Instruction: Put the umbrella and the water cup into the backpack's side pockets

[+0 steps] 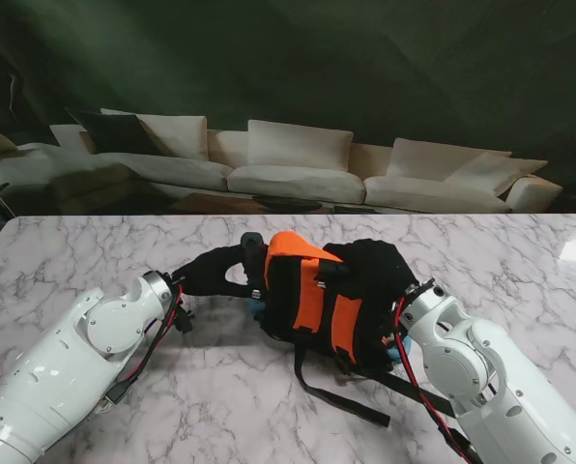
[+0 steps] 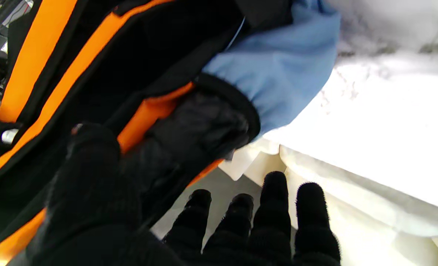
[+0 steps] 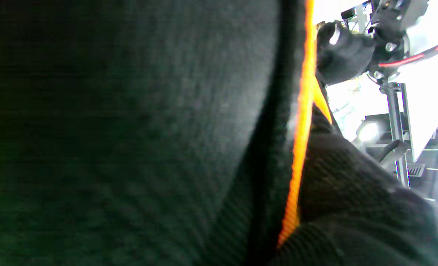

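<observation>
Backpack (image 1: 319,300) upright on desk (image 1: 95,251) between both hands. Left hand (image 1: 216,273) fingers (image 2: 274,207) spread wide, moving beside it; right hand (image 1: 380,275) grip indeterminate.

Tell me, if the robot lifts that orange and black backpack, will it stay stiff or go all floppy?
Probably floppy. The orange and black fabric backpack already slumps on the white marbled table, and its loose black straps trail towards me, so they would likely dangle. The left wrist view shows its fabric bunched beside a pale blue item, so it should bend rather than slide like a box.
</observation>
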### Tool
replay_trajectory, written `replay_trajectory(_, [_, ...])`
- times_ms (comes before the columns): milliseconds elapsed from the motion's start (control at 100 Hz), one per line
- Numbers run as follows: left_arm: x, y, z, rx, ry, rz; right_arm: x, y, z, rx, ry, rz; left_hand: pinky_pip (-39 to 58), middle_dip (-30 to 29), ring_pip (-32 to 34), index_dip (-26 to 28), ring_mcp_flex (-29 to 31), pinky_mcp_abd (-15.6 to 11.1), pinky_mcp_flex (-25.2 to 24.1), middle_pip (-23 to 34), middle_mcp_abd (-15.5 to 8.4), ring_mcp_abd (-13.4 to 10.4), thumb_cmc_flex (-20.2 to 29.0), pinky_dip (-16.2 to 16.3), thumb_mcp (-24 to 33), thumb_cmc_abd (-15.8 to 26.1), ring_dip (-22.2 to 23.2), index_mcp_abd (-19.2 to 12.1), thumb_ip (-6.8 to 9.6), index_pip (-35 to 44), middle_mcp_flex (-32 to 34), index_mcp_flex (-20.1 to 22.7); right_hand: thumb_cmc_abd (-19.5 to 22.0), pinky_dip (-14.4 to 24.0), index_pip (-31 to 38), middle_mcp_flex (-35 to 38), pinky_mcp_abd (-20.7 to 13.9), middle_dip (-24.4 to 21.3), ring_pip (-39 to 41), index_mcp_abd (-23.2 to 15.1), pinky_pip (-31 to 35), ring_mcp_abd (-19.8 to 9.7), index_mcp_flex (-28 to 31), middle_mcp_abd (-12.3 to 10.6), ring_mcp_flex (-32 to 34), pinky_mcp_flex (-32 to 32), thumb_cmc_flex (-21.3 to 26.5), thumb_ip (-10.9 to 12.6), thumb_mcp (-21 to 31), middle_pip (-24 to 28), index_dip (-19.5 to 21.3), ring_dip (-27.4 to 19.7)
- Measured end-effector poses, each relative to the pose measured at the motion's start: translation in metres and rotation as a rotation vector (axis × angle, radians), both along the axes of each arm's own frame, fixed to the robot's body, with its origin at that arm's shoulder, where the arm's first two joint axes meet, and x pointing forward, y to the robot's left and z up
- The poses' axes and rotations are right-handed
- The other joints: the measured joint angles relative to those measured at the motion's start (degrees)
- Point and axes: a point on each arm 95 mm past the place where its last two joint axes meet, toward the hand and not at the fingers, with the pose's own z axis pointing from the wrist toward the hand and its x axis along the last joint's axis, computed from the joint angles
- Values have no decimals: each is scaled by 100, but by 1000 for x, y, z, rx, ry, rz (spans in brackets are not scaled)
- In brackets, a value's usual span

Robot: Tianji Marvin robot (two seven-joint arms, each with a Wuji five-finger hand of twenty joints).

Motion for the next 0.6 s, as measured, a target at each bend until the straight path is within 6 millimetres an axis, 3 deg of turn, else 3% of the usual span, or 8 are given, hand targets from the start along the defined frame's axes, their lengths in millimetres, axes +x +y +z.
replay_trajectory(100, [1, 2, 8, -17, -52, 17, 0, 0, 0, 0, -1, 0, 32, -1, 31, 4, 141, 1, 56, 6, -65, -2, 446, -12, 70, 22, 0, -1, 1, 68, 136, 70, 0, 0, 0, 0, 0, 0, 0, 0, 0, 0, 0, 0, 0, 0, 0, 0, 0, 0, 0, 0])
replay_trajectory(300, [3, 1, 14, -103, -66, 62, 0, 0, 1, 0, -2, 0, 311, 312, 146, 614, 350, 21, 104, 331, -368, -52, 1238, -15, 75, 366, 0, -639, 2, 857, 820, 1183, 0, 0, 0, 0, 0, 0, 0, 0, 0, 0, 0, 0, 0, 0, 1, 0, 0, -2, 0, 0])
replay_trajectory(410, [3, -4, 12, -127, -3, 78, 0, 0, 1, 0, -2, 2, 395, 517, 257, 1286, 592, 135, 148, 662, -445, -57, 1657, -15, 57, 384, 95, -795, 2, 1254, 1232, 1424, 0, 0, 0, 0, 0, 0, 0, 0, 0, 0, 0, 0, 0, 0, 1, 0, 0, -4, 0, 0])
replay_trajectory(600, [7, -13, 6, -41, -52, 59, 0, 1, 0, 2, -1, 3, 526, 656, 332, 1608, 717, 135, 197, 855, -558, -70, 1719, -15, -40, 379, 162, -806, 2, 1503, 1568, 1678, 0, 0, 0, 0, 0, 0, 0, 0, 0, 0, 0, 0, 0, 0, 2, 0, 0, -4, 0, 0])
